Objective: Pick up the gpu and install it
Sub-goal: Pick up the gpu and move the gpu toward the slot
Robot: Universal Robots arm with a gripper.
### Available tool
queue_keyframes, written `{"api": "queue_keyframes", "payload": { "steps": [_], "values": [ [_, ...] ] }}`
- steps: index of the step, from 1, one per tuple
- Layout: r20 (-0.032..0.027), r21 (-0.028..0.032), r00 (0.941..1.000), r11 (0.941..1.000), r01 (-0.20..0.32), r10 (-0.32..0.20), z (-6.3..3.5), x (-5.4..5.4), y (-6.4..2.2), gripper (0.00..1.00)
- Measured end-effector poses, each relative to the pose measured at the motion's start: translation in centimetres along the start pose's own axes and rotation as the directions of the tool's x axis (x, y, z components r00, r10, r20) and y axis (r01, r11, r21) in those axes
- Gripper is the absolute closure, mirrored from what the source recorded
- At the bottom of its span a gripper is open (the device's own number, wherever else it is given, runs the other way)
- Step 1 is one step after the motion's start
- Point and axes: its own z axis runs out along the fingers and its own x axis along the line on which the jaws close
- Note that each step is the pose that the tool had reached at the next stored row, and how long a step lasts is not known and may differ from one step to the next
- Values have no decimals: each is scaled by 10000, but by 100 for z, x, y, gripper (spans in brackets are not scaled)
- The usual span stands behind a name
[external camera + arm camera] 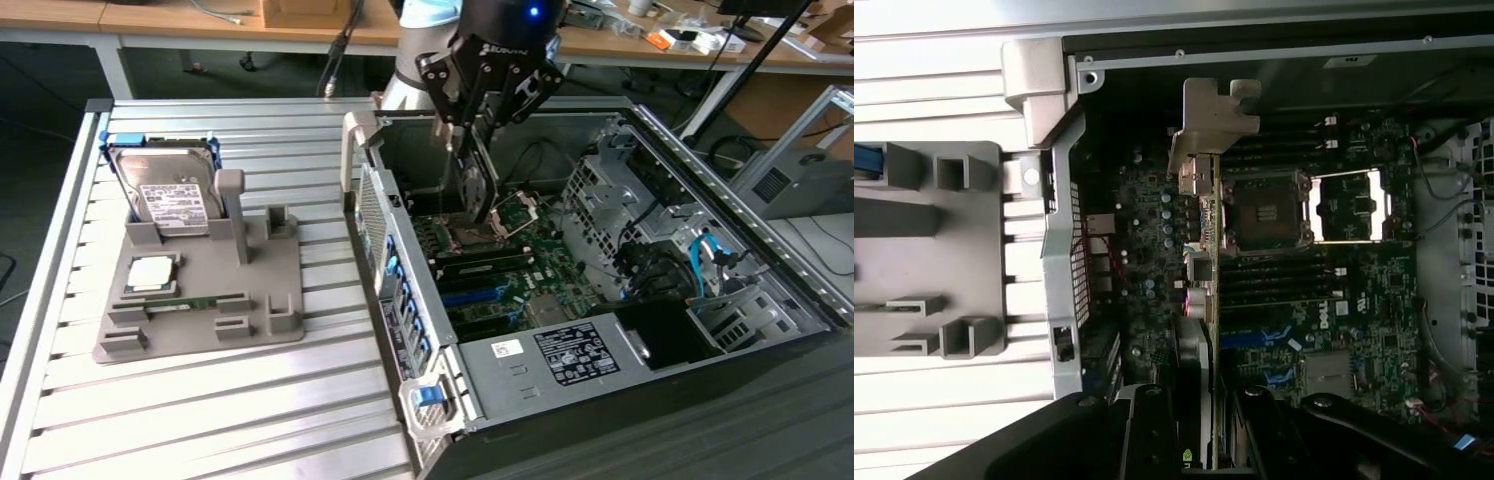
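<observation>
My gripper (477, 125) hangs over the open computer case (400, 260), shut on the gpu (479, 190). The card points down edge-on as a slim dark blade over the motherboard (501, 270). Its lower end is close to the CPU socket (477, 235). In the wrist view the gpu (1203, 260) runs away from my gripper (1204, 440) between the black fingers (1151, 430). Its silver end bracket (1214, 125) is at the far end, near the case's rear wall. The card hovers beside the open CPU socket (1267, 212), above the blue slots (1259, 340).
On the slatted table, at the exterior view's left, sits a grey fixture tray (254, 300). It holds a hard drive (171, 195), a CPU (150, 275) and a memory strip (194, 303). The case's power supply (581, 350) and drive cage (627, 200) flank the motherboard.
</observation>
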Motion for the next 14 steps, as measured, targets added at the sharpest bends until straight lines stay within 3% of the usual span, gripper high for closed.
{"api": "queue_keyframes", "payload": {
  "steps": [14],
  "values": [
    [1, 0, 10000, 10000, -1, 1, 56, -245, 15, 73]
  ]
}}
